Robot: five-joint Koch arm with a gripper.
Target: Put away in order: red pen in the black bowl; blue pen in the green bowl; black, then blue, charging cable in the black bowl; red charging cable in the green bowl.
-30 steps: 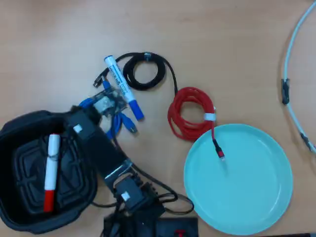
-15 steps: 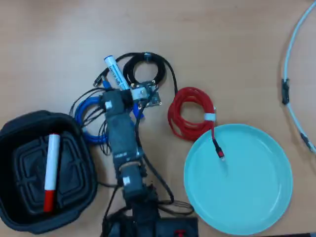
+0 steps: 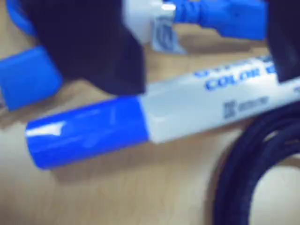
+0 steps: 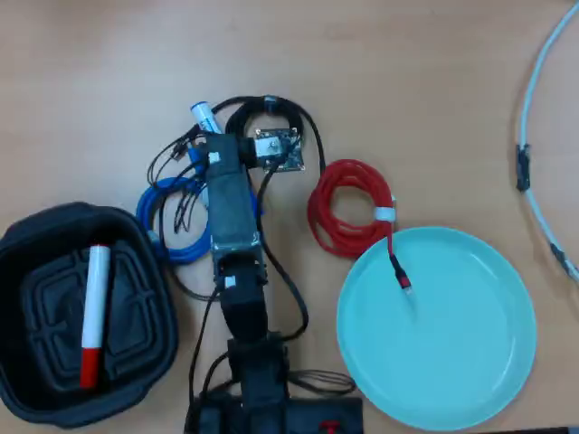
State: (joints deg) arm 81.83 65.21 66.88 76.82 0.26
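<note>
Red pen (image 4: 90, 315) already in black bowl (image 4: 36, 237). Your target: blue pen (image 3: 154, 117) flat on bench, directly under fingers (image 3: 206, 61). In wrist view long axis runs left-right, cap left. Fingers apart, both over same long edge of barrel, not clamped. Green bowl (image 4: 488, 380) lower right overhead.

The red pen (image 4: 90, 314) lies in the black bowl (image 4: 36, 244). The blue pen (image 3: 154, 115) lies flat on the worktop. The red charging cable (image 4: 348, 208), coiled, drapes its plug into the green bowl (image 4: 470, 362).
</note>
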